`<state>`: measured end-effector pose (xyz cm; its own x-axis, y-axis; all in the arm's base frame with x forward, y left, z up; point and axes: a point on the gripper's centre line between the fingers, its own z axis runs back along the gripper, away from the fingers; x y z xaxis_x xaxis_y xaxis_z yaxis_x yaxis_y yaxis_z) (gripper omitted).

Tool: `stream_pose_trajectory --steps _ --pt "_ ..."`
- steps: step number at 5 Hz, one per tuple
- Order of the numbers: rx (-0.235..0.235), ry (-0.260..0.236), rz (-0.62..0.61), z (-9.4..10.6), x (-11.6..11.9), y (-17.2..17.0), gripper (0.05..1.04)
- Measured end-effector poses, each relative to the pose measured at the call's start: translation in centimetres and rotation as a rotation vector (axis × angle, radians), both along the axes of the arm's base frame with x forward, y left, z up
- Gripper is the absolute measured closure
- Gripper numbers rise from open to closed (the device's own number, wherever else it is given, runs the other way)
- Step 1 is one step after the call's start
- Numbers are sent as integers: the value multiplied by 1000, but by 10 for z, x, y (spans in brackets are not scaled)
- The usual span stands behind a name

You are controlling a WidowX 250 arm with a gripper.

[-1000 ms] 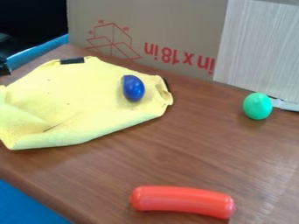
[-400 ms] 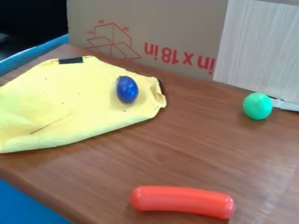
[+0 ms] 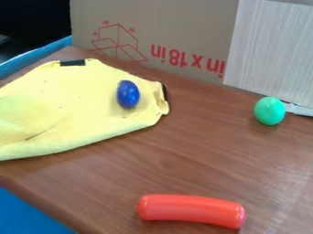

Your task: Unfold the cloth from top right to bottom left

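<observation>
Nearest the camera, a blue surface (image 3: 27,212) fills the lower left corner, beyond the rounded edge of the tabletop (image 3: 202,160), which is brown with a streaky wood grain and a soft sheen. On it, near the bottom of the view, lies a red sausage-shaped piece (image 3: 191,210), smooth and glossy, slightly curved, with blunt round ends.

Farther back and to the left is the yellow cloth (image 3: 67,112), spread over the tabletop and running out of the view at the left. It is matt and soft-looking, with small dark specks, a short crease toward its lower left and a thick, rounded near edge. Its right end is puckered and curled, with a dark patch (image 3: 164,93) at the rim; a black rectangular patch (image 3: 72,62) sits on the far edge. A shiny blue egg (image 3: 127,94) rests on the cloth near that right end, in the way of folding or spreading there.

Well apart to the right, a smooth green egg (image 3: 269,110) stands on bare wood, near the foot of a pale, finely grooved panel (image 3: 269,50). Beside the panel, a cardboard box (image 3: 153,27) with red print closes off the back.

I cannot tell the arm's pose, how far open the tool is, whether it has hold of anything, or how things lie relative to it.
</observation>
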<state>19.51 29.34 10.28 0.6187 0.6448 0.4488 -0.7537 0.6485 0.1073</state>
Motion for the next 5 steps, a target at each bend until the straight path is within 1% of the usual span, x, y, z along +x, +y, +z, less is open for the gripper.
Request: stream_pose_trajectory --steps 1,2,3,4,5 --pt "-1 18 -26 -3 -1 1 288" --pt "1 35 -63 0 0 2 86" --pt "-19 66 -108 7 3 0 83" --pt "-66 89 -187 19 20 -14 83" --pt "-224 65 -302 47 45 -45 83"
